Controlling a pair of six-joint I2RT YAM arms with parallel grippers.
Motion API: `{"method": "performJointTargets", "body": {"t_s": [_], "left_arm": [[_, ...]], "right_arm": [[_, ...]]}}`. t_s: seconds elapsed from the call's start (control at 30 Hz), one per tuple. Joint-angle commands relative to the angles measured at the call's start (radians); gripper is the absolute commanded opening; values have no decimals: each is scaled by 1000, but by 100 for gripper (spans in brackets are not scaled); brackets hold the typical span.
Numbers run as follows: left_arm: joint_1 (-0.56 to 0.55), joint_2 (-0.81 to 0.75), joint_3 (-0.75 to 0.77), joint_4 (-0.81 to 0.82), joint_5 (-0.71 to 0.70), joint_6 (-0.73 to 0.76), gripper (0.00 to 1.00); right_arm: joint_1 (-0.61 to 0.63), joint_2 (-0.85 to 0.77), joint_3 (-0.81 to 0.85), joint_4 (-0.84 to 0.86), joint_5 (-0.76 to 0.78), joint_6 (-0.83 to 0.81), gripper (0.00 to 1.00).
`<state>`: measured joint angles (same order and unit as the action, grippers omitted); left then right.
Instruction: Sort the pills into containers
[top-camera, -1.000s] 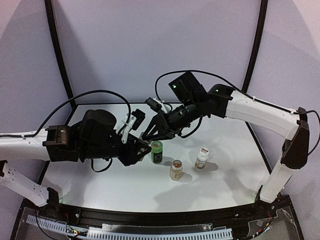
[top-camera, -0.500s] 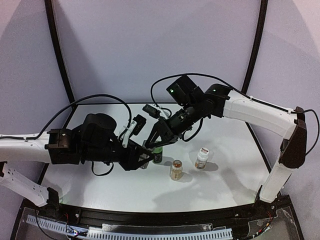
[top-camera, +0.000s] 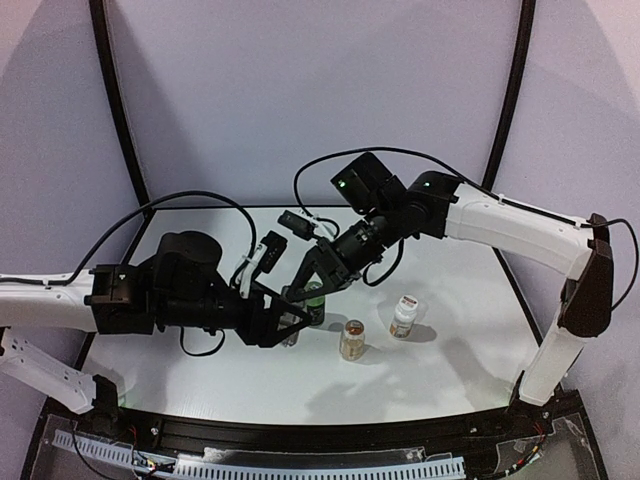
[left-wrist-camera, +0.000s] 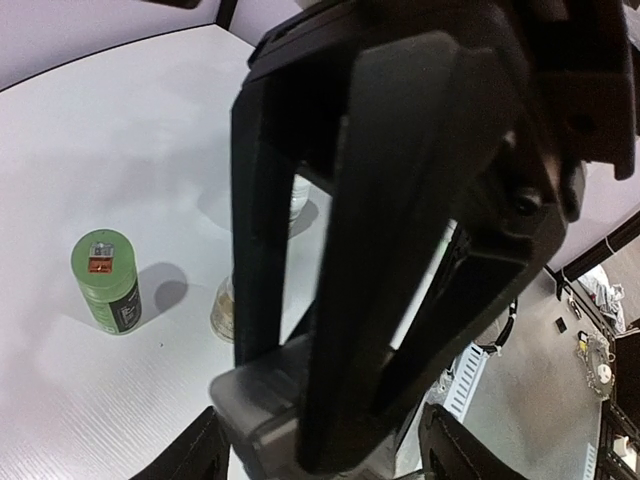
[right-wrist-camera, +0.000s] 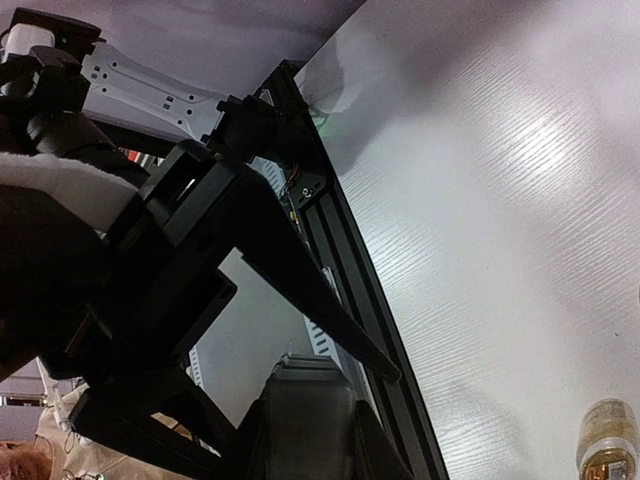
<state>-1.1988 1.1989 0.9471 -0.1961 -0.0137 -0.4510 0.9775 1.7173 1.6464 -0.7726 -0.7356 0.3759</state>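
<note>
The containers are one small grey pill box (left-wrist-camera: 262, 398), low in the left wrist view. My right gripper (top-camera: 306, 288) is shut on it from above, and its black fingers (left-wrist-camera: 390, 230) fill that view. In the right wrist view the box (right-wrist-camera: 305, 415) sits as a dark block between the right gripper's (right-wrist-camera: 305, 445) jaws. My left gripper (left-wrist-camera: 325, 452) stands open, with a finger on each side of the box and apart from it. From above, the left gripper (top-camera: 288, 320) meets the right one just left of a green bottle (top-camera: 315, 306). Loose pills are out of view.
The green bottle (left-wrist-camera: 106, 280) stands upright on the white table (top-camera: 450, 380). A clear bottle with yellowish contents (top-camera: 352, 340) and a white bottle (top-camera: 404, 316) stand to its right. The black front rail (right-wrist-camera: 345, 255) runs along the table's near edge.
The right gripper has come down and left onto the pill box. The left gripper, which was shut on the box, has opened. Both arms have shifted slightly left.
</note>
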Motion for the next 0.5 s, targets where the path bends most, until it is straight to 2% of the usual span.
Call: {"method": "performJointTargets", "body": {"t_s": [0.0,0.07,0.13,0.27,0.37,0.47], "left_arm": [[-2,-45,-35,26,-33,-15,66],[-2,-73,-51,28,-42,-21,76],[-2,-99,-67,37,-51,-29,96],[-2,-216,-100,-24,-134,-57,99],[-2,-308,-89,-179,-381,-111,99],[-2,-367,-41,-450,-747,-269,99]], "right_arm": [[5,-30,-34,67,-46,13,0],[2,-34,-49,81,-44,30,0],[-7,-39,-81,122,-44,65,0],[-29,-20,-157,219,-49,111,0],[-19,39,-196,297,-53,117,0],[5,119,-214,372,-41,125,0]]}}
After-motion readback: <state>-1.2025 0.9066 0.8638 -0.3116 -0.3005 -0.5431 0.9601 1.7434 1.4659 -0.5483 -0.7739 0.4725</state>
